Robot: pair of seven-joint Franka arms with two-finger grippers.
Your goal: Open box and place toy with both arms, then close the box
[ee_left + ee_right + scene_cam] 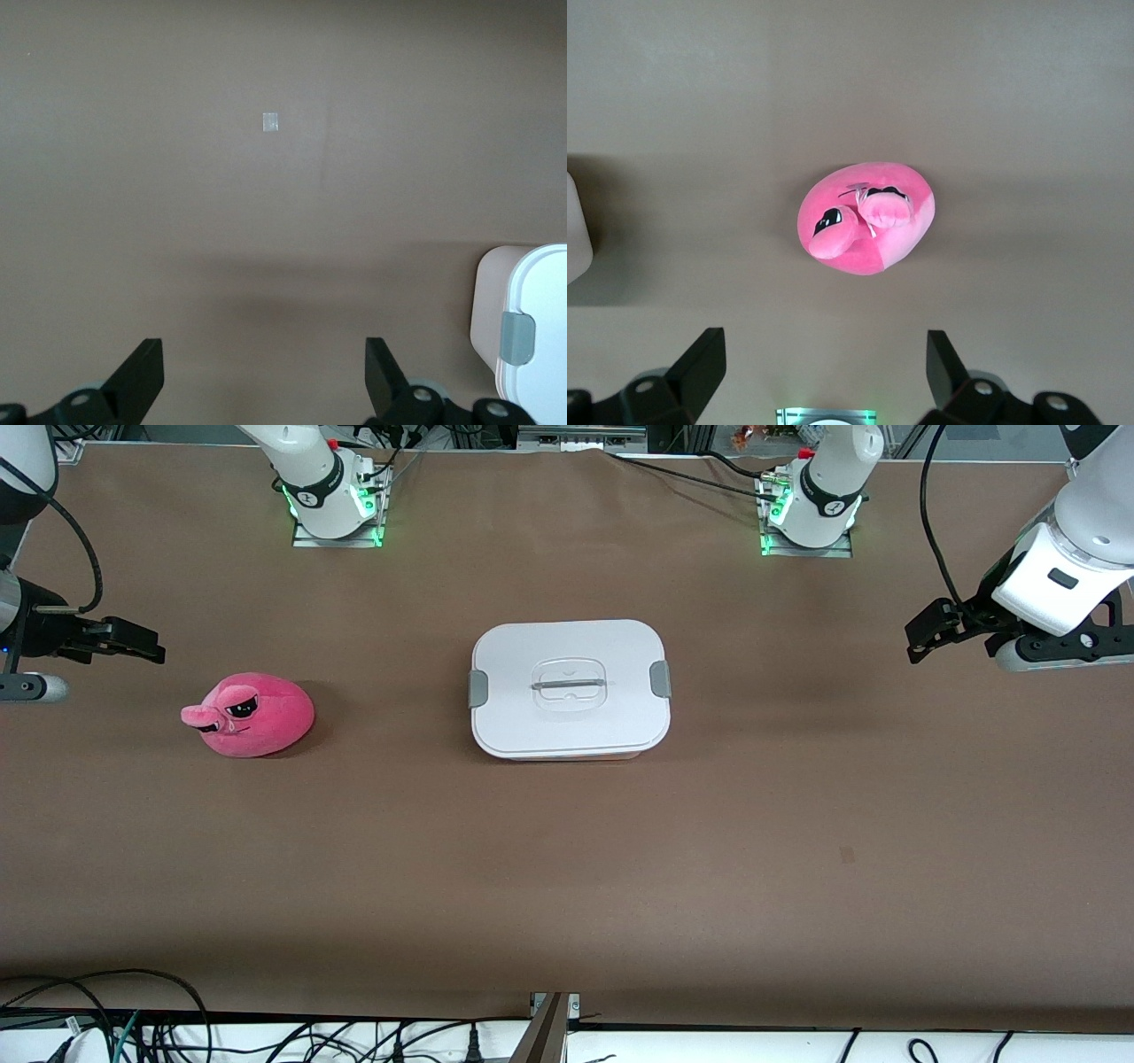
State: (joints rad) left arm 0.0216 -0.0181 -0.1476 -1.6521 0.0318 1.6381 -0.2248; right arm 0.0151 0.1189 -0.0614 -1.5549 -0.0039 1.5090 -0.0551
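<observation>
While box [570, 689] sits lidded mid-counter and toy [251, 715] lies toward the right arm's end, left gripper [921, 638] and right gripper [133, 642] hover empty, fingers wide; opening not begun, lid needs lifting first.

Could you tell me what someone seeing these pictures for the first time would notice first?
The hot-pink plush toy with its black angry eyes stands out most, lying on the brown table toward the right arm's end. Next is the white-lidded box at the middle, shut, with grey clips on its sides. The right gripper hangs open above the table near the toy, and the left gripper, also open, hangs over the bare table at the left arm's end.
</observation>
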